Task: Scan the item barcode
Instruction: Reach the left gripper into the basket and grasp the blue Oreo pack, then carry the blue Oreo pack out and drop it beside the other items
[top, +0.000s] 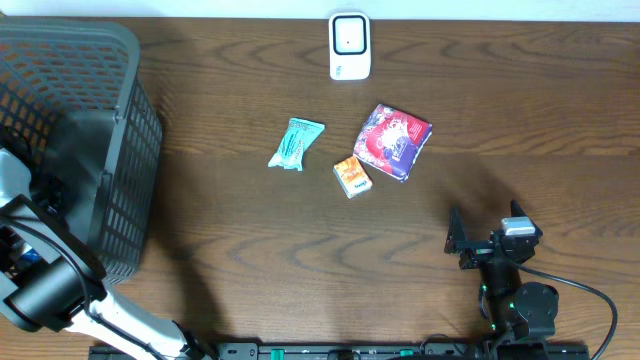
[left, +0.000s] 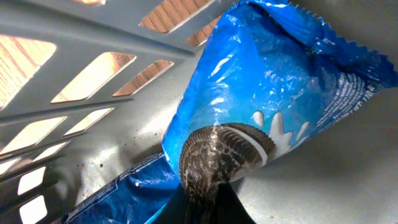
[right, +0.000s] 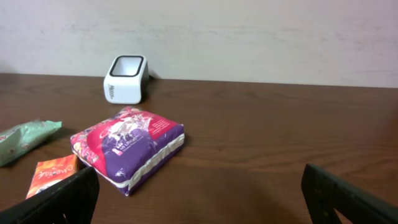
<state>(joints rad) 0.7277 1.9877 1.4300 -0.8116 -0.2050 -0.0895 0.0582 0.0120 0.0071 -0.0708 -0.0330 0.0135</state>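
Blue cookie packet (left: 267, 81) crowds the left wrist lens, a printed sandwich cookie showing on its wrapper. It lies on the floor of the grey basket (left: 93, 37), up against the slotted wall. The left gripper (left: 208, 186) comes in from below with its jaws drawn together on the packet's lower part. This looks like a pinch on the loose wrapper, the easiest hold on a flat bag in a corner. No barcode shows on this face.

Overhead: the basket sits well to the left of the scanner (top: 349, 45), and the left arm (top: 40, 290) reaches down into it, so its gripper and the packet are hidden. On the near side of the scanner lie a green packet (top: 295, 143), an orange sachet (top: 352, 176) and a pink-purple pack (top: 392, 141), close together but apart. Likely these are set aside, with the scanner's window left unblocked. The right gripper (top: 462, 242) waits nearer the arms' bases and to the right of the scanner.

Right wrist: jaws spread wide, nothing between them, aimed over bare table toward the scanner. My judgement is that it stands by while the left does the picking. The lift out of the basket is not yet done.
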